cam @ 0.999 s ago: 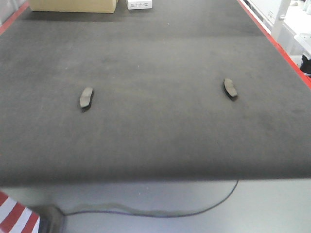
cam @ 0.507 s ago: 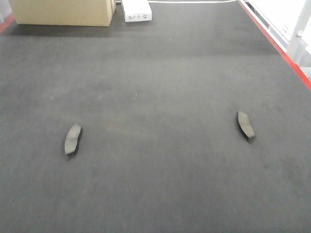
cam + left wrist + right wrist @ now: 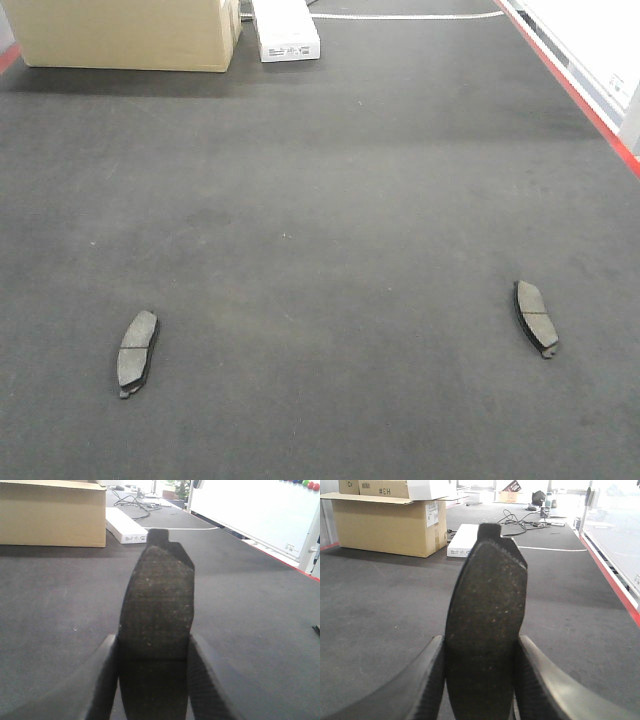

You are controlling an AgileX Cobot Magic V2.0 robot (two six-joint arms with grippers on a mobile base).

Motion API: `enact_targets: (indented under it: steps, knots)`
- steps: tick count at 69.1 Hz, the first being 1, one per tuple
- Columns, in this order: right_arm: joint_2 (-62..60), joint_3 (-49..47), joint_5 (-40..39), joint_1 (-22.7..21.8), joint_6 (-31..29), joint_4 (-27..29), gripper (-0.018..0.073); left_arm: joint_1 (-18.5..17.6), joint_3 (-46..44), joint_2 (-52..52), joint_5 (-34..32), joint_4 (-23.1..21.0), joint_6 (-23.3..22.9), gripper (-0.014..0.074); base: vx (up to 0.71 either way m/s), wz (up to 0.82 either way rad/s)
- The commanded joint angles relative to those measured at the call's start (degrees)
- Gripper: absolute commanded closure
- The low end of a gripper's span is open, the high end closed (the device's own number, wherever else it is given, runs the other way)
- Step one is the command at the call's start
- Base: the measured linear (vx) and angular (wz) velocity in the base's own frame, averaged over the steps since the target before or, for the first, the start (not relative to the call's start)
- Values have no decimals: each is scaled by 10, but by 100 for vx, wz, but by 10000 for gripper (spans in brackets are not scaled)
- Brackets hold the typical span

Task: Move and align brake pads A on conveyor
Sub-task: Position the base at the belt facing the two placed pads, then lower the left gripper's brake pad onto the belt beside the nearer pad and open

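Observation:
Two brake pads A lie flat on the dark conveyor belt (image 3: 330, 200) in the front view, one at the near left (image 3: 137, 352) and one at the near right (image 3: 534, 317), both lengthwise along the belt. Neither gripper shows in that view. In the left wrist view my left gripper (image 3: 154, 640) is shut on a third brake pad (image 3: 157, 590), held on edge above the belt. In the right wrist view my right gripper (image 3: 481, 642) is shut on a fourth brake pad (image 3: 487, 595), held the same way.
A cardboard box (image 3: 125, 35) and a flat white box (image 3: 285, 30) stand at the belt's far left. A black cable (image 3: 400, 16) lies behind them. The red edge frame (image 3: 570, 85) runs along the right side.
In the front view both lying pads have shifted lower and nearer. The belt's front edge and the floor have left the frame. More of the boxes shows at the top.

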Motion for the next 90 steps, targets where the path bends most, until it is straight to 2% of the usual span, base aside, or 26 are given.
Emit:
enact_targets:
  steps: [1,72,76,83,90]
  knots:
    - [7,-17,-55,-2,-6,0,561,-2,-14,9,-56,4,-1,602,8,2]
    - [7,-17,-55,-2,-6,0,561,-2,-14,9,-60,1,-4,602,1,0]
    - [7,-17,-55,-2,-6,0,561,-2,-16,10,-60,1,-20,602,0,0]
    - [7,-17,-55,-2,-6,0,561,-2,-47,45,-32,-10,-78,600,0,0]
    - [7,-17,-55,-2,-6,0,561,-2,-97,126,4,-11,-81,596,0,0]
